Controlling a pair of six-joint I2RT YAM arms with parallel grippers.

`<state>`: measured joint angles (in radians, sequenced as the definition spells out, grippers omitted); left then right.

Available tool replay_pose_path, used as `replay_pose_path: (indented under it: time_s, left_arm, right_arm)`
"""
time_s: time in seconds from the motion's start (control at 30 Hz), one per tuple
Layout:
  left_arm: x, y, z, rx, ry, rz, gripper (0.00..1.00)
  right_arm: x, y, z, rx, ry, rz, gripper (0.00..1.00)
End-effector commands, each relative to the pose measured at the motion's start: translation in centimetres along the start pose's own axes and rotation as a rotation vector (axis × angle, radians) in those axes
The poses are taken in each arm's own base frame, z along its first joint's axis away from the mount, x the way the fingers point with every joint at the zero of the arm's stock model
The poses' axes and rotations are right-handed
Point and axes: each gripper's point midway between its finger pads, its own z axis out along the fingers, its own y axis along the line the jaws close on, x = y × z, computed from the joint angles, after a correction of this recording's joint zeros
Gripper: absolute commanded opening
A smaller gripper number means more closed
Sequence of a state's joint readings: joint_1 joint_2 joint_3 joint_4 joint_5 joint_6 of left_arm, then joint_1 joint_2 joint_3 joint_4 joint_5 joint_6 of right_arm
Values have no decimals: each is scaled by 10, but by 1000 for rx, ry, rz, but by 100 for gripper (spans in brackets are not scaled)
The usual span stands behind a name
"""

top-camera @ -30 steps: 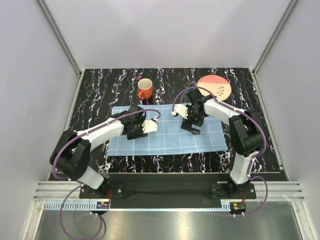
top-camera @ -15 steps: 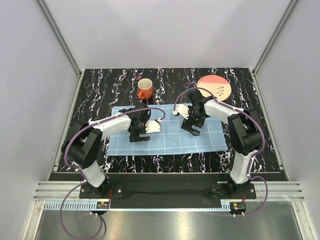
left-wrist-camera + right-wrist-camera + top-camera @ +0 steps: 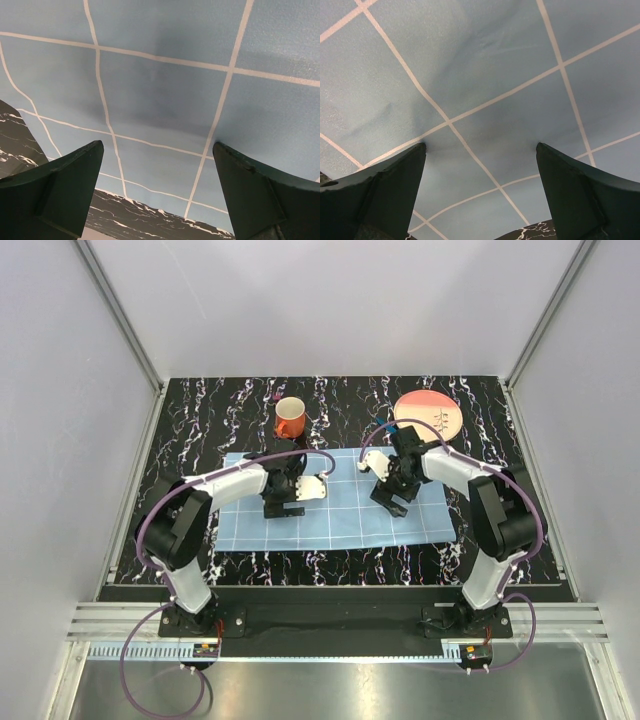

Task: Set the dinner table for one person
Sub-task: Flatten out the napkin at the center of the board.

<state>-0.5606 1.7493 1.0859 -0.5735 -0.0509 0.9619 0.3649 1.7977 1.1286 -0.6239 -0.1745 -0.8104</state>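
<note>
Dinner table [image 3: 200,420] under blue checked mat [image 3: 340,520], left gripper [image 3: 157,145] and right gripper [image 3: 480,145] low over it (all 4 fingers spread)

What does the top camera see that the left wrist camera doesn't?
Only the top view shows the orange mug, the plate, the left arm and the right arm. Only the left wrist view shows its own jaws close up, spread open with nothing between them. Both show the blue checked mat and the dark marbled dinner table.
</note>
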Motion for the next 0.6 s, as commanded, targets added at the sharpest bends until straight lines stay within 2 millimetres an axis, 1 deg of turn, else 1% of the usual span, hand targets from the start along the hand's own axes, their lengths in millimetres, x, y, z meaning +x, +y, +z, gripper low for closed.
replay_pose_path:
  time_s: [0.0,0.13,0.23,0.3,0.5,0.57]
  left_arm:
    - [-20,9,-2,-19,-63,17,99]
    - [-20,0,-2,-4,-63,27,99]
    - [-17,-13,0,17,-54,42,99]
    - [-17,-19,-1,24,-56,51,99]
    - [-23,-34,-2,40,-62,71,99]
    - [-28,-38,-2,42,-68,84,99]
  right_arm:
    - [22,11,-2,-18,59,32,100]
    - [27,14,-4,-15,64,37,100]
    - [31,17,-4,-17,70,42,100]
    - [32,19,-4,-20,69,50,100]
    - [40,29,-7,-28,72,70,100]
    - [41,31,-10,-25,70,74,100]
